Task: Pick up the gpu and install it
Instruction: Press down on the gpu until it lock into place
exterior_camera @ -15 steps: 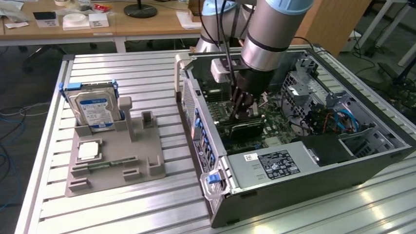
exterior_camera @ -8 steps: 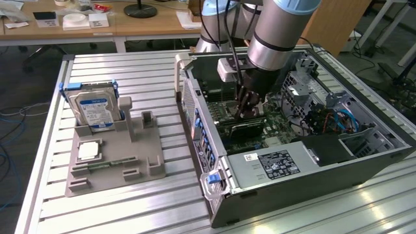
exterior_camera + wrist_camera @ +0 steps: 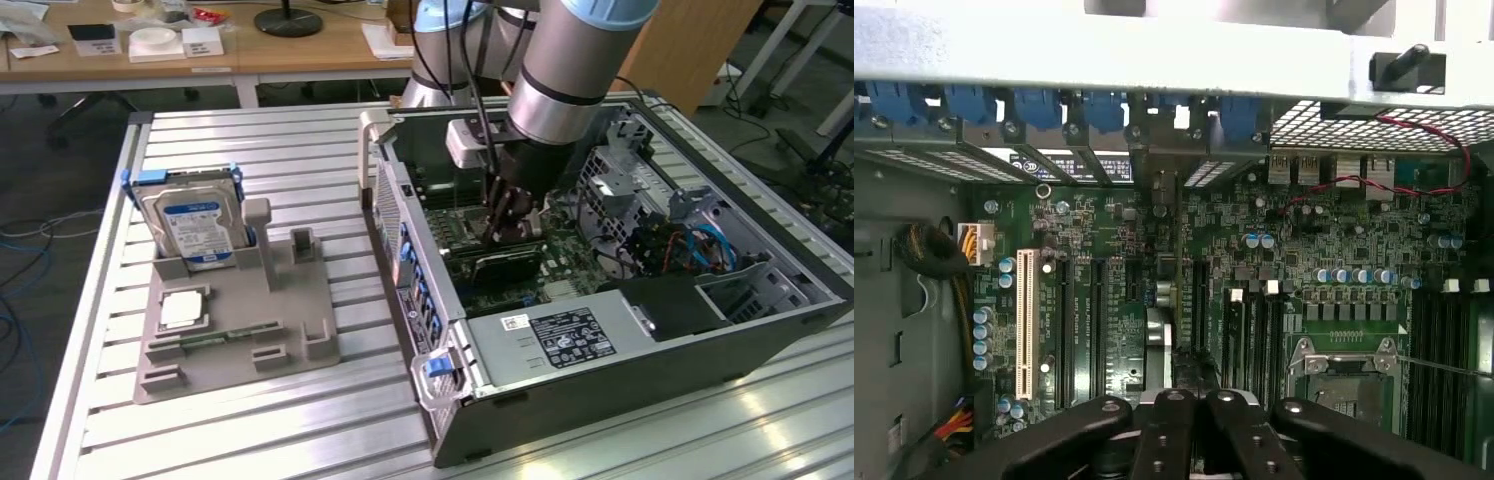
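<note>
Inside the open black computer case [image 3: 627,350] lying on its side on the ribbed aluminium table [image 3: 280,420], the grey robot arm [image 3: 574,70] reaches down, and its black gripper [image 3: 511,222] is shut on nothing above the gpu [image 3: 505,262], a thin dark card standing upright on the green motherboard [image 3: 567,265] near the case's middle.

From the exterior view, the case's neighbours show: beside it, on the exterior view's left, a grey plastic holder tray [image 3: 234,335] carries a silver hard drive with a blue-white label [image 3: 196,232], its writing too small to read. A white-and-black sticker sits on the silver power supply box [image 3: 567,340], also unreadable.

The wrist view instead looks along the motherboard [image 3: 1304,270]: a white expansion slot [image 3: 1023,322], red wires [image 3: 1374,180], blue clips [image 3: 1034,105], and the gripper [image 3: 1194,400] with its black fingers [image 3: 1159,440] closed together.
</note>
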`<action>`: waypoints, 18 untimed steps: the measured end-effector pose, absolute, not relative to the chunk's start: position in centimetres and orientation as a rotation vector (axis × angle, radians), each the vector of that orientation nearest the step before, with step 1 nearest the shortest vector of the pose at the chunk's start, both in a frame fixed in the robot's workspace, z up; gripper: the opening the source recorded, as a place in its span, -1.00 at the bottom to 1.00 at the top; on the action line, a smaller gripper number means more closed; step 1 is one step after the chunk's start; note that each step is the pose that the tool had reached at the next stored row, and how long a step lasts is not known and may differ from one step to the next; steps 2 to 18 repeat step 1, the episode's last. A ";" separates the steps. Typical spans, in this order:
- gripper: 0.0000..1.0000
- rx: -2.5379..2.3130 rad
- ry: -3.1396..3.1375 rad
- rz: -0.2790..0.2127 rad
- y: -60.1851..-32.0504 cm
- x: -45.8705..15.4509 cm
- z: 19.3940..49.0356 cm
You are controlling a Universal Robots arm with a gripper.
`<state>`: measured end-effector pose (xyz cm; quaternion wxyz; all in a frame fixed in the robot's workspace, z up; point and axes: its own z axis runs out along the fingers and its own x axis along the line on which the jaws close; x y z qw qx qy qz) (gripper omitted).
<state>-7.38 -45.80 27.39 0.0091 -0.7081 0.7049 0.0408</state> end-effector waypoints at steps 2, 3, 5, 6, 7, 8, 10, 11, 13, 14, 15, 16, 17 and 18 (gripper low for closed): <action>-0.79 -2.212 2.202 0.127 -45.8 -7.4 27.4; -0.79 -2.212 2.202 0.127 -45.8 -7.4 27.4; -0.79 -2.212 2.202 0.127 -45.8 -7.4 27.4; -0.79 -2.212 2.202 0.127 -45.8 -7.4 27.4; -0.79 -2.212 2.202 0.127 -45.8 -7.4 27.4; -0.79 -2.212 2.202 0.127 -45.8 -7.4 27.4; -0.79 -2.212 2.202 0.127 -45.8 -7.4 27.4; -0.79 -2.212 2.202 0.127 -45.8 -7.4 27.4; -0.79 -2.212 2.202 0.127 -45.8 -7.4 27.4; -0.79 -2.212 2.202 0.127 -45.8 -7.4 27.4; -0.79 -2.212 2.202 0.127 -45.8 -7.4 27.4; -0.79 -2.212 2.202 0.127 -45.8 -7.4 27.4; -0.79 -2.212 2.202 0.127 -45.8 -7.4 27.4; -0.79 -2.212 2.202 0.127 -45.8 -7.4 27.4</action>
